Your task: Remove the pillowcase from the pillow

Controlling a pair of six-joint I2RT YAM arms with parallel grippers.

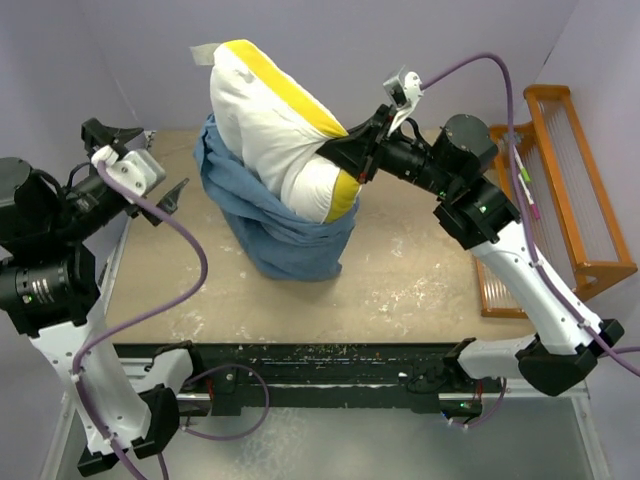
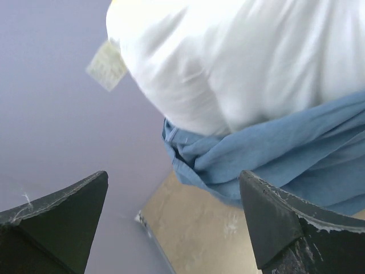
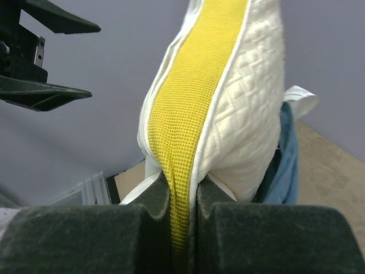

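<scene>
**A:** Pillowcase (image 1: pixel 275 225), where is it now?

**B:** Bunched round the lower end of the pillow (image 1: pixel 270 120), in the air above the counter (image 1: pixel 420 270) at frame centre. The pillow's long axis leans toward upper left, its upper half bare.

**A:** Grippers?

**B:** The right gripper (image 1: pixel 358 150) pinches the pillow's yellow band (image 3: pixel 188 114). The left gripper (image 2: pixel 174 178) stands wide and holds nothing. The cloth hangs just to its right, apart, so I judge the left arm nearer.

**A:** Writing?

**B:** One pale tag (image 2: pixel 106 64); nothing legible.

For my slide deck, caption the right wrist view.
Right gripper pinches the pillow by its yellow band; blue pillowcase peeks out behind.
</scene>
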